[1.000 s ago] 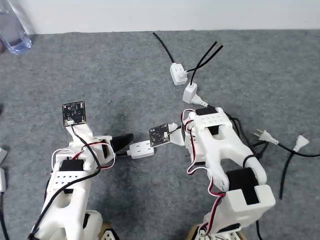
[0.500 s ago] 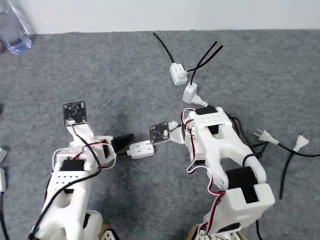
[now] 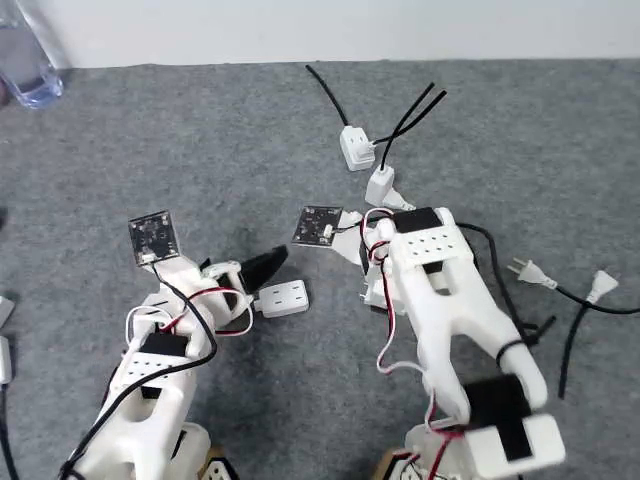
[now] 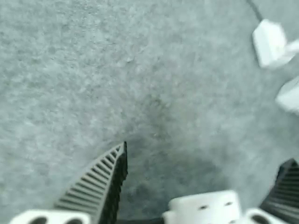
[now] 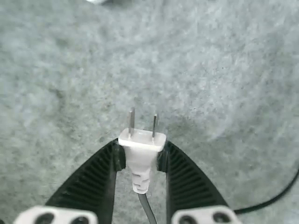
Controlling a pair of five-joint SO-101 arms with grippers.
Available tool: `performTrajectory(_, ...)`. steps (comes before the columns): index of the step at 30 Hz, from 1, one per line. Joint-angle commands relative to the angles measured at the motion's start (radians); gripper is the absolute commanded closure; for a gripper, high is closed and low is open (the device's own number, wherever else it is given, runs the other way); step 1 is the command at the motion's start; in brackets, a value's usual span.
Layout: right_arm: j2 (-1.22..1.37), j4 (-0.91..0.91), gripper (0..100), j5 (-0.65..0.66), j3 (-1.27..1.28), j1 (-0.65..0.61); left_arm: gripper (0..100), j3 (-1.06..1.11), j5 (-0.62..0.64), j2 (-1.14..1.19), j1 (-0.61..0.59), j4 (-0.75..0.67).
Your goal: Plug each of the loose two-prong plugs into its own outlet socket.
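My right gripper (image 5: 141, 150) is shut on a white two-prong plug (image 5: 141, 139), its prongs pointing away from the wrist over bare carpet. In the high view that gripper (image 3: 347, 236) hovers up and to the right of a white outlet socket (image 3: 283, 296) lying on the carpet. My left gripper (image 3: 268, 284) stands open at the socket's left end. In the left wrist view the socket (image 4: 203, 206) lies between the wide-apart black fingers (image 4: 103, 181), nearer one of them. Two loose plugs (image 3: 529, 270) (image 3: 602, 285) lie at the right.
Two more white sockets (image 3: 355, 147) (image 3: 381, 186) with black cords lie at the back centre; they also appear in the left wrist view (image 4: 269, 41) (image 4: 289, 95). A clear bottle (image 3: 25, 62) stands at the far left corner. Black cords trail along the right arm.
The right gripper with its plug has lifted up off the carpet and moved slightly forward. The left arm has shifted forward and right, and its fingers have stayed open by the socket.
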Motion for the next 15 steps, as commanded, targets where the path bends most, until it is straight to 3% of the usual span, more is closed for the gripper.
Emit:
performTrajectory(1,-0.110,0.025,99.1,-0.083,-0.046,-0.047,54,-0.004,0.071,-0.009,0.008,-0.072)
performTrajectory(8,-0.205,0.019,99.1,-0.221,-0.048,-0.124,54,-0.001,0.216,-0.009,0.141,-0.080)
performTrajectory(15,-0.223,0.010,99.1,-0.324,-0.109,-0.110,54,-0.001,0.281,-0.009,0.284,-0.080)
